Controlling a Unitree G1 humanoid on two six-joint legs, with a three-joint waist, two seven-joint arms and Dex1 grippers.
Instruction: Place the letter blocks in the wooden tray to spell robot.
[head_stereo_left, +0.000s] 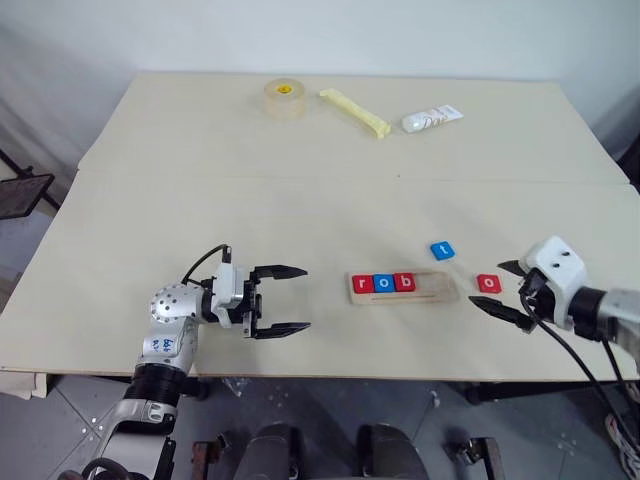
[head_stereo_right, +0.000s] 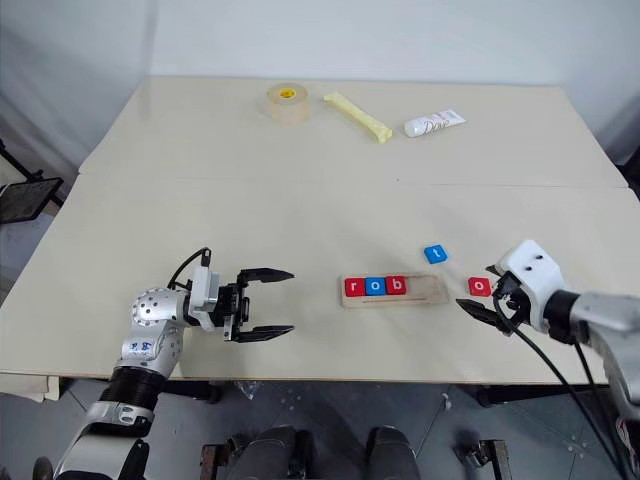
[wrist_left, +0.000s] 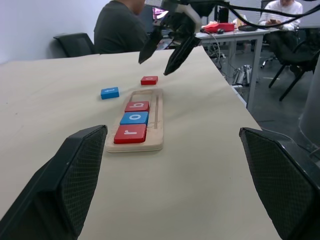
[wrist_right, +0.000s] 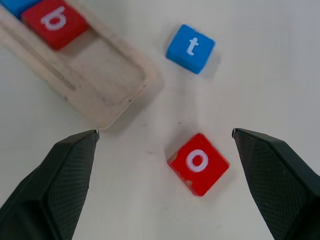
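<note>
wooden tray (wrist_right: 107, 92): pale raw wood, matt, faint grain, edges lightly scuffed
letter blocks (wrist_right: 198, 163): red and blue, smooth, slight sheen; white printed letters
table (head_stereo_left: 300, 200): cream top, smooth, matt
right gripper (wrist_right: 165, 180): black fingers, fine cross-hatched pads, matt
tape roll (head_stereo_left: 284, 98): translucent, glossy
tube (head_stereo_left: 432, 118): white, glossy plastic

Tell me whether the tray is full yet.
Not full. The tray holds r, o and b; its right end is empty. The red o and blue t lie on the table outside it.
</note>
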